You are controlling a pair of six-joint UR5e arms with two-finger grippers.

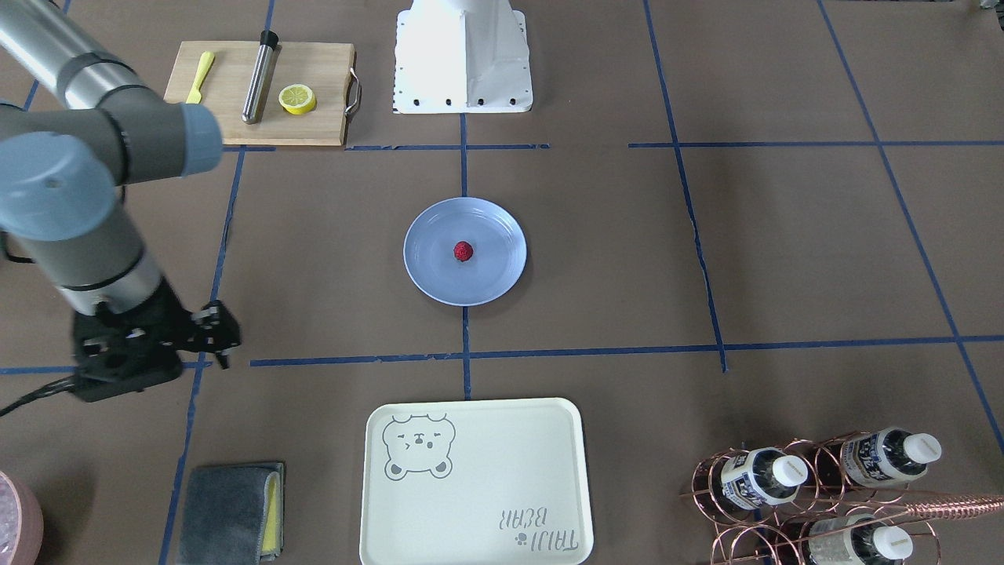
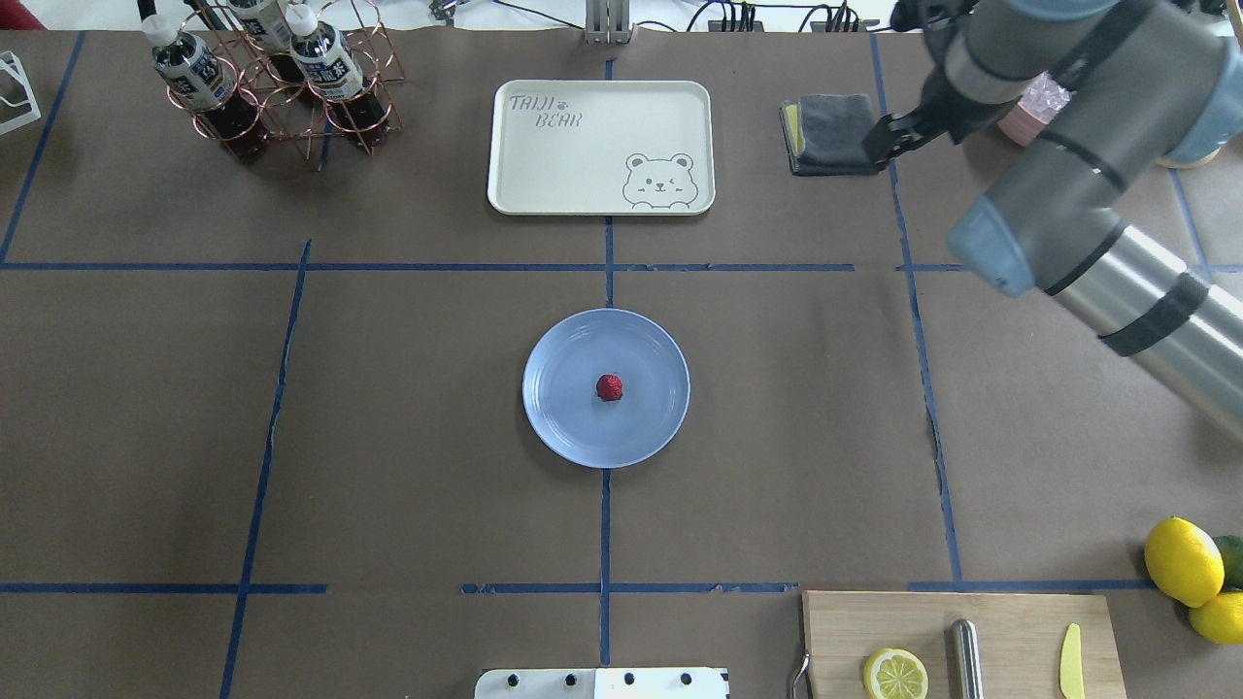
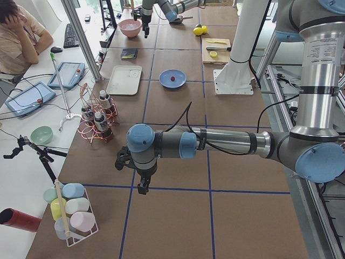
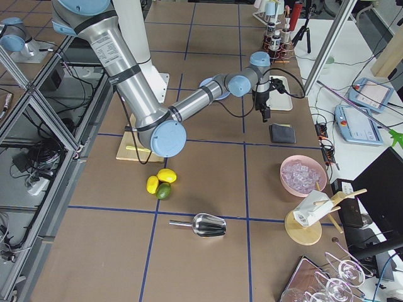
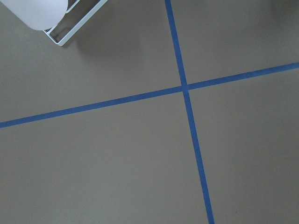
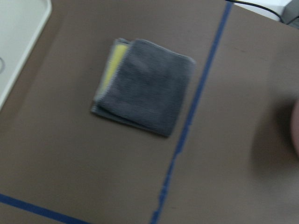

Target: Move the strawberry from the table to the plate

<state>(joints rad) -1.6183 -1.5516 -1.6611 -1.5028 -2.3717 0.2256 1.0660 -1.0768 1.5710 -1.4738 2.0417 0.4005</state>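
Strawberry point(image 2: 609, 387): at centre of plate point(image 2: 568, 432), off the worktop point(image 2: 388, 437) | step: placement looks done | right jaws: farther out, over grey cloth point(image 2: 830, 131), apart or together cannot tell | left jaws: far left end, cannot tell | next: probably just parking both arms

Right arm point(image 1: 102, 259) and left arm point(image 3: 226, 141): silver tubes, grey joints, pale-blue round caps. Black tool point(image 1: 220, 337), thin black cable point(image 1: 31, 398), white base point(image 1: 463, 63).
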